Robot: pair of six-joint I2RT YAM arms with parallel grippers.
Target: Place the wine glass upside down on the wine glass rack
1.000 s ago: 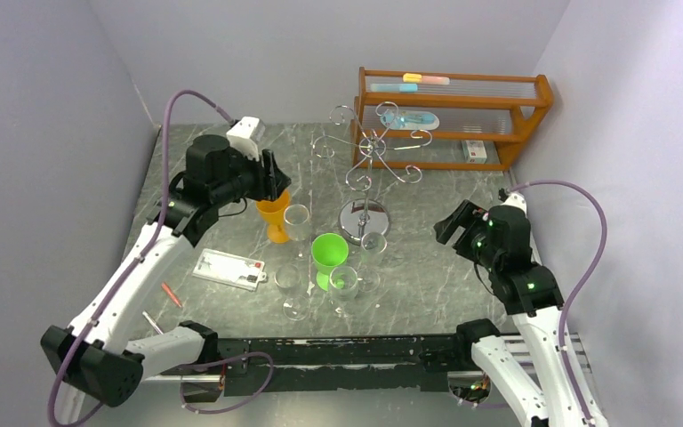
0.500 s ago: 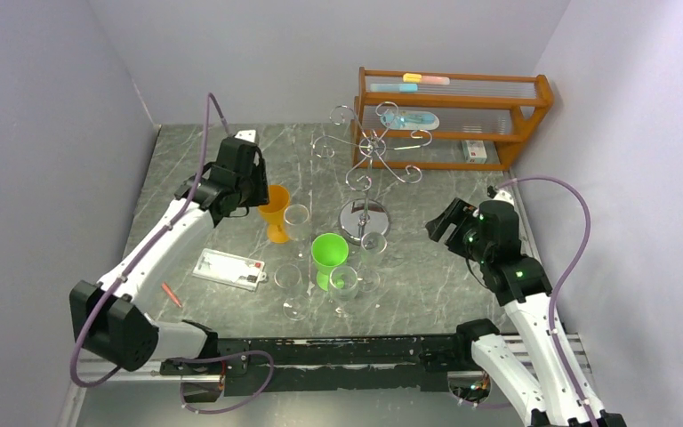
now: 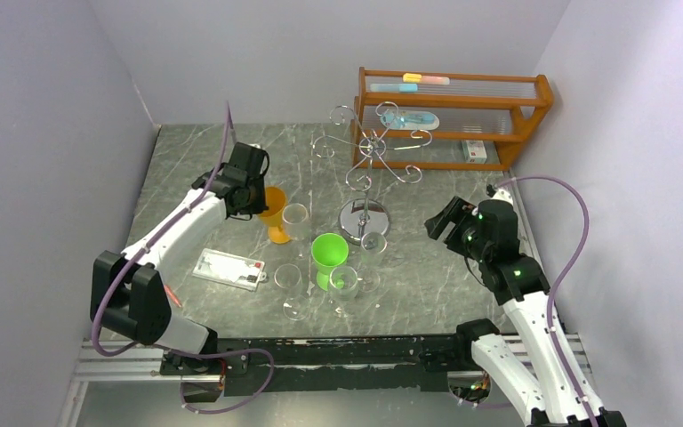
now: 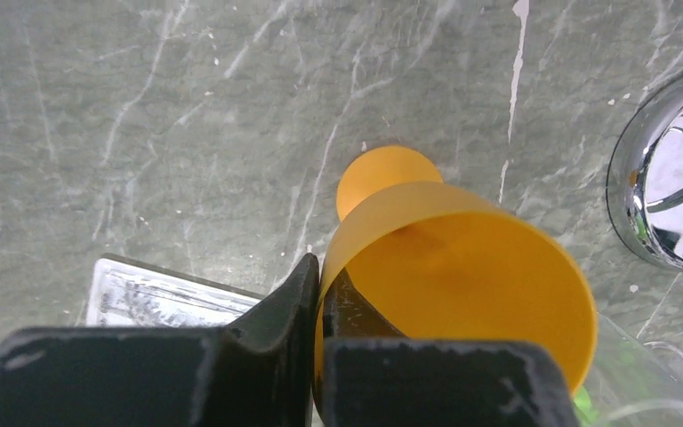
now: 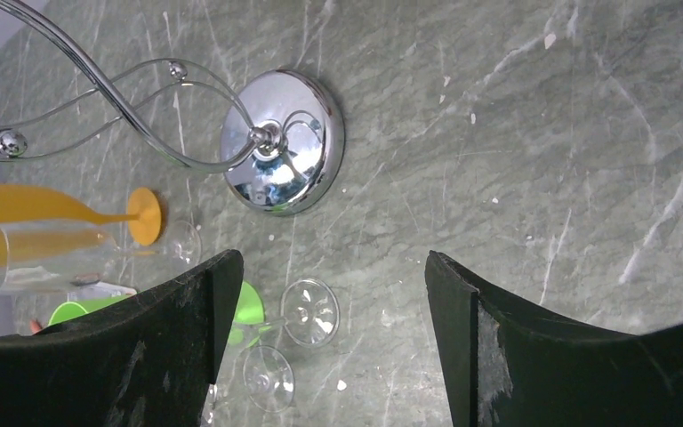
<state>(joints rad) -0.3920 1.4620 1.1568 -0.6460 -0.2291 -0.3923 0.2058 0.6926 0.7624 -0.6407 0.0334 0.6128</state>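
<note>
One orange wine glass (image 4: 462,258) stands upright, rim pinched by left end effector (image 4: 320,274); right end effector (image 5: 331,267) spread

Glass: orange wine glass (image 4: 462,276), upright, its rim pinched in the closed left gripper (image 4: 319,271).
Rack: chrome wire stand (image 3: 366,169), upright, off to that gripper's right.

Wine glass rack (image 3: 363,216): mirror-shiny chrome wire. Orange wine glass (image 4: 462,267): smooth translucent plastic.
</note>
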